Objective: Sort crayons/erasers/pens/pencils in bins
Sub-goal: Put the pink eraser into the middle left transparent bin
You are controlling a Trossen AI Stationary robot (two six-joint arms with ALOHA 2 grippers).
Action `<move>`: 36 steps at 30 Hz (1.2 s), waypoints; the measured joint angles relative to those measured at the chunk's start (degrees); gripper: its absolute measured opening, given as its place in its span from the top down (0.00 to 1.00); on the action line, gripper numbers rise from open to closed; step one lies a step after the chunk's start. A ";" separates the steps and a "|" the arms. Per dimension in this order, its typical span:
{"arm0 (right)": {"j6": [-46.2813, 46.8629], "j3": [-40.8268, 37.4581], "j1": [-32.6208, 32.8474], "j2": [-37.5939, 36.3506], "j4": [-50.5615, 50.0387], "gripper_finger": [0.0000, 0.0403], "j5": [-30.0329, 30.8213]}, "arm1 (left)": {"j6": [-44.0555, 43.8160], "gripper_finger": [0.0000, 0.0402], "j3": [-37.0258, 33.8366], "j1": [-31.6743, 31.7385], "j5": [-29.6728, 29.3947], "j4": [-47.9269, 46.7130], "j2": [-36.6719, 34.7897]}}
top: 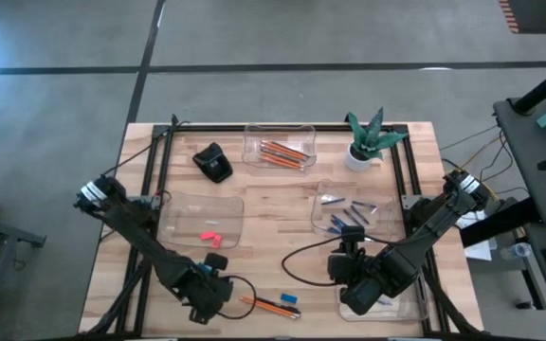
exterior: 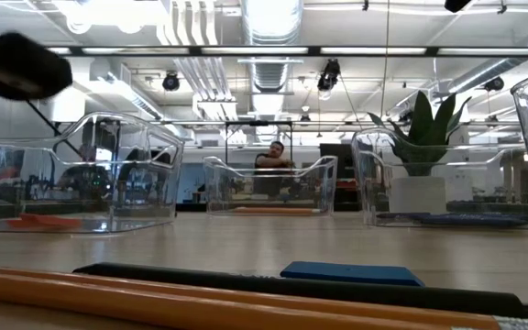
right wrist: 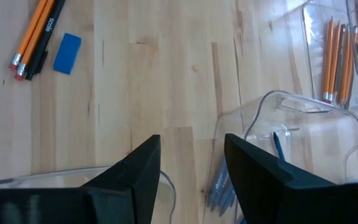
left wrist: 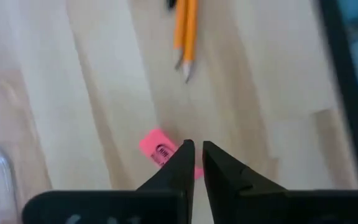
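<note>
My left gripper (top: 224,277) hangs low over the table near its front edge, fingers all but shut (left wrist: 197,152). A pink eraser (left wrist: 157,149) lies on the wood at the tip of one finger, partly hidden by it; it does not show in the high view (top: 218,258). Two orange pencils (top: 271,305) lie beside a black pen (exterior: 246,278) and a blue eraser (top: 289,297) near the front edge. My right gripper (right wrist: 191,155) is open and empty above the near right bin (top: 415,308). The left bin (top: 173,213) holds pink erasers. The far bin (top: 254,142) holds pencils. The right bin (top: 322,201) holds blue and dark sticks. My left gripper comes at the table from above, slanting, and the pink eraser's end (left wrist: 166,152) lies under the tip of one finger. I cannot tell whether the finger touches it. The eraser lies flat on the table.
A black lump-shaped object (top: 214,163) and a white plant pot (top: 360,156) stand at the back of the table. Black cables run along the table by both arms. A person (exterior: 273,160) stands in the room beyond the table.
</note>
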 joint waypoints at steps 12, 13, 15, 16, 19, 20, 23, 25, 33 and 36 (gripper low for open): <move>0.00 0.00 0.00 0.00 0.08 0.58 0.02 | 5.35 1.00 1.40 0.00 -13.09 0.34 -12.89; 0.00 0.00 -0.01 0.00 0.10 0.58 0.00 | 5.73 1.00 1.40 -0.02 -14.16 0.21 -14.08; 0.00 0.00 0.00 0.00 0.13 0.58 0.02 | 6.72 1.00 1.40 0.09 -15.74 -0.05 -16.42; 0.00 0.00 0.00 0.00 0.20 0.58 0.02 | 7.49 1.00 1.40 0.17 -16.56 -0.19 -17.59; 0.00 0.00 0.00 0.00 0.26 0.58 0.01 | 9.75 1.00 1.40 0.34 -19.75 -1.04 -21.23; 0.01 0.00 0.00 0.00 0.27 0.58 0.02 | 9.89 1.00 1.40 0.37 -20.97 -1.78 -22.43; 0.02 0.00 0.00 0.00 0.27 0.58 0.00 | 9.79 1.00 1.31 0.86 -24.20 -6.44 -25.32; 0.01 0.00 0.00 0.00 0.27 0.58 0.00 | 7.78 1.00 0.84 1.36 -25.80 -10.97 -26.92; 0.01 0.00 -0.01 0.00 0.25 0.58 -0.01 | -3.64 1.00 -2.42 5.15 -23.79 -21.07 -28.12; 0.01 0.00 -0.02 0.00 0.27 0.58 0.00 | -3.69 1.00 -3.89 5.16 -18.08 -12.72 -27.29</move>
